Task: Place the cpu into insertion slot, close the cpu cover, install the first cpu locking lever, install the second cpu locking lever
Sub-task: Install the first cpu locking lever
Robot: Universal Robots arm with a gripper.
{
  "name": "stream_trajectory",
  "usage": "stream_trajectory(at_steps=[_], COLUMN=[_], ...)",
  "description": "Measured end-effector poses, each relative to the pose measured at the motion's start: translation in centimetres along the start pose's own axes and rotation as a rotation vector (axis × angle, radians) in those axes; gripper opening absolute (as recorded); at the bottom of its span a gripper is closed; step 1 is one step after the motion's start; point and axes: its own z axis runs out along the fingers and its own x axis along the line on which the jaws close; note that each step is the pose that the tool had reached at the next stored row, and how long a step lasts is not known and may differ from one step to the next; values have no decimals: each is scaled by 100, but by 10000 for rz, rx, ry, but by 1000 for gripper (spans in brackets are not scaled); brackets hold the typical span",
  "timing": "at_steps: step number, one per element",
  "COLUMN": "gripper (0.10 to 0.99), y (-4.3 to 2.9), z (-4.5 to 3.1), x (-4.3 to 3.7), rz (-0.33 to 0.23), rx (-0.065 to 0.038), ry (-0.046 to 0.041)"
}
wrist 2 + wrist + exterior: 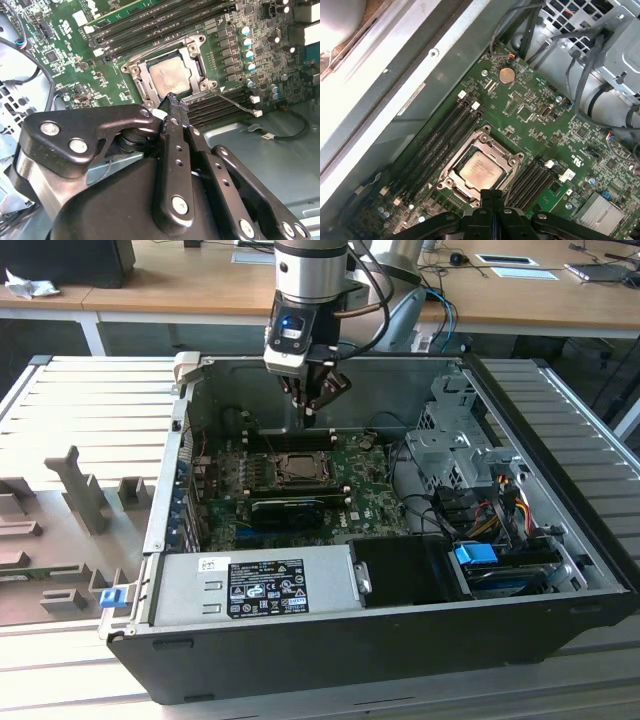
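Note:
The cpu lies flat in the insertion slot on the green board, its pale metal face up. The cpu cover lies down around it as a silvery frame. A thin metal lever slants out from one corner of the socket toward the memory slots. My gripper hangs a little above the socket's edge, shut, with nothing between its fingers.
The board sits deep inside an open black computer case. Long black memory slots flank the socket. A power supply fills the front, and a drive cage with cables stands at the exterior view's right.

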Motion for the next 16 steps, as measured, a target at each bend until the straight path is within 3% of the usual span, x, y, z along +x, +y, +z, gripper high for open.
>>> stream_trajectory(at_steps=[12,16], gripper=[106,106], y=[0,0], z=[0,5], x=[0,0], rz=[-1183,-2379], rx=[-53,-109], ry=[-10,-21])
